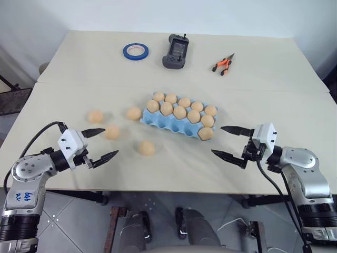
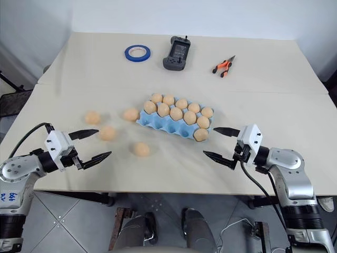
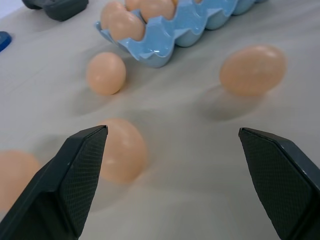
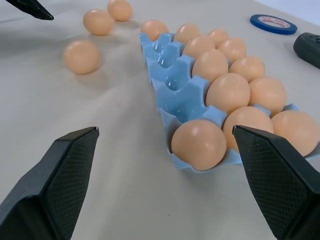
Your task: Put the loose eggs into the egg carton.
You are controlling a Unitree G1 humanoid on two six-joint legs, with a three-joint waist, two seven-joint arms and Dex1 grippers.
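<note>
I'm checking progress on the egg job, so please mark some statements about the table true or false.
1. Four loose eggs lie on the table to the robot's left of the egg carton. True.
2. The left gripper is shut on an egg. False: its fingers stand open and hold nothing.
3. The carton's front row has one egg, at its right end, and four bare hollows. True.
4. The right gripper is open and holds nothing. True.
5. The blue tape ring lies inside the carton. False: it lies at the far side of the table, beside a dark handheld device.
6. The orange-handled pliers lie among the loose eggs. False: they lie far back, right of the device.
</note>
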